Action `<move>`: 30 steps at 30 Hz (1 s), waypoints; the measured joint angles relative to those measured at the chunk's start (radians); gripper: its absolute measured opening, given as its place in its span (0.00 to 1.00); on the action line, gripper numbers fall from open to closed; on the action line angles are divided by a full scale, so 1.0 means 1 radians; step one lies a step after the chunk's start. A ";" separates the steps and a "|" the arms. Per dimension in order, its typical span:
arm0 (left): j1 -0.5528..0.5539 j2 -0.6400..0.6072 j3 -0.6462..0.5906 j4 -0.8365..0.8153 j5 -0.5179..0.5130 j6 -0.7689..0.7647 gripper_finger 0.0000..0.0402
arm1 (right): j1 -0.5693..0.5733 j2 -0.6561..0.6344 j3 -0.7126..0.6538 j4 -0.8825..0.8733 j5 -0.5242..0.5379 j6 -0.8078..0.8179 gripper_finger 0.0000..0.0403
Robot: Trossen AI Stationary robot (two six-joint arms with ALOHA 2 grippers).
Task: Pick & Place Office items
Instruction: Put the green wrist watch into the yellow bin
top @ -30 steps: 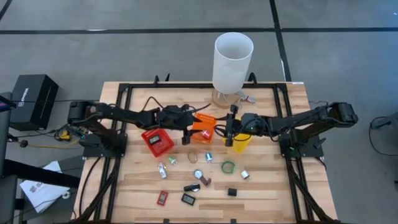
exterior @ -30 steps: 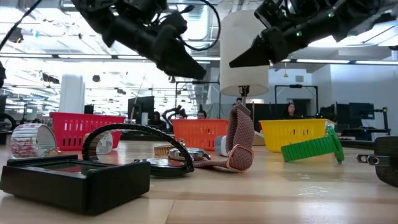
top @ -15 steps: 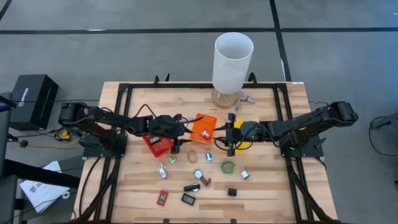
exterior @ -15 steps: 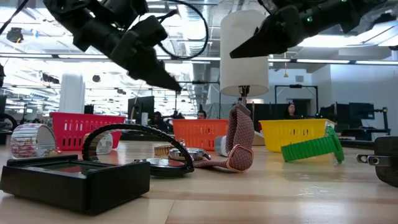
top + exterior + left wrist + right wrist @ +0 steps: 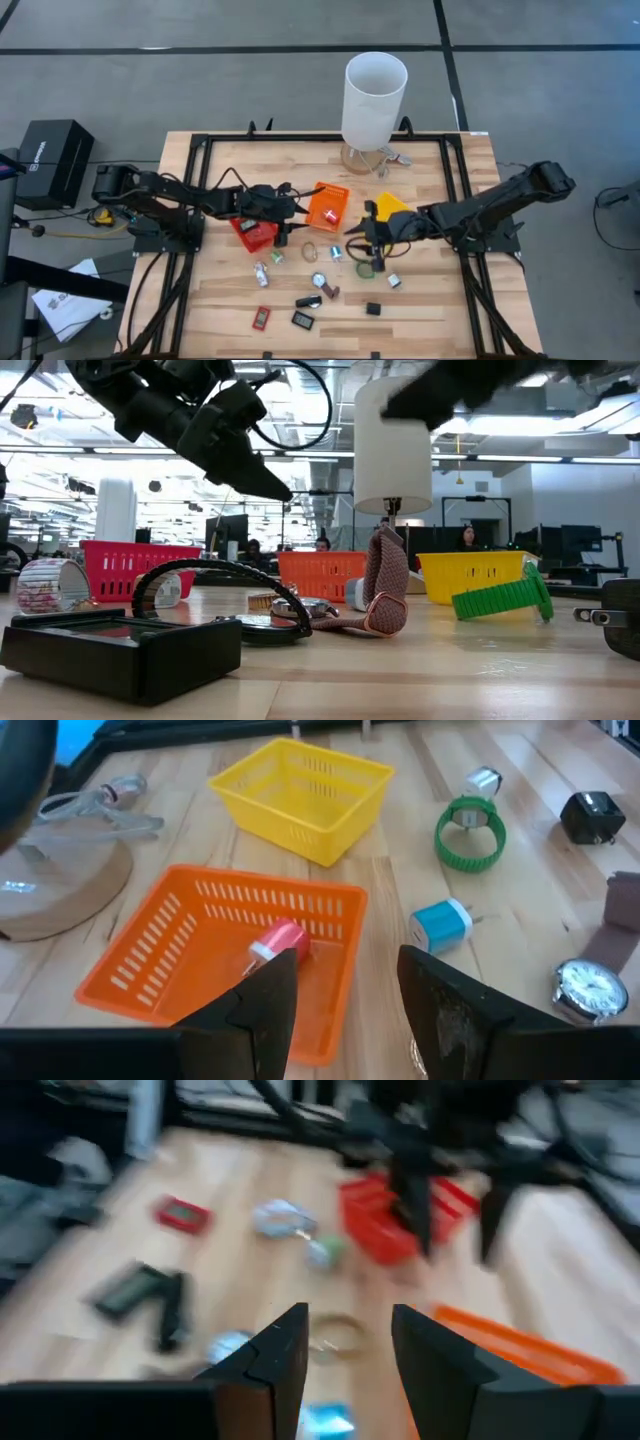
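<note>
The office items lie loose on the wooden table's near half: a green ring (image 5: 368,267) (image 5: 470,825), a tan ring (image 5: 311,253), a blue plug (image 5: 440,928), a watch (image 5: 590,990), a silvery clip (image 5: 261,272), a red piece (image 5: 261,318) and black pieces (image 5: 302,320). My left gripper (image 5: 287,228) (image 5: 345,970) hangs open in the air between the red bin (image 5: 255,232) and the orange bin (image 5: 328,205). My right gripper (image 5: 358,238) (image 5: 348,1325) is open too, raised just far of the green ring. Neither has anything between its fingers.
The yellow bin (image 5: 393,205) stands right of the orange bin, which holds a small red-and-white item (image 5: 275,942). A tall white cylinder (image 5: 374,100) rises on a wooden base at the far edge. A black frame runs around the tabletop. People sit in the room beyond.
My left gripper has drawn back from the orange bin toward the table's left and sunk a little. My right gripper has swung off the yellow bin toward the near edge and the green ring, rising and turning as it went.
</note>
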 joint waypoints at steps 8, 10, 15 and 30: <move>0.000 -0.015 0.001 0.019 0.001 0.002 0.42 | 0.080 0.139 0.304 -0.488 -0.004 0.208 0.36; 0.000 -0.017 0.001 0.017 0.001 0.003 0.42 | 0.083 0.203 0.382 -0.607 -0.007 0.255 0.39; 0.000 -0.019 0.001 0.024 0.001 0.003 0.42 | 0.082 0.371 0.514 -0.894 -0.077 0.352 0.44; 0.000 -0.019 0.001 0.031 0.002 0.003 0.42 | 0.034 0.677 0.681 -1.112 -0.317 0.418 0.44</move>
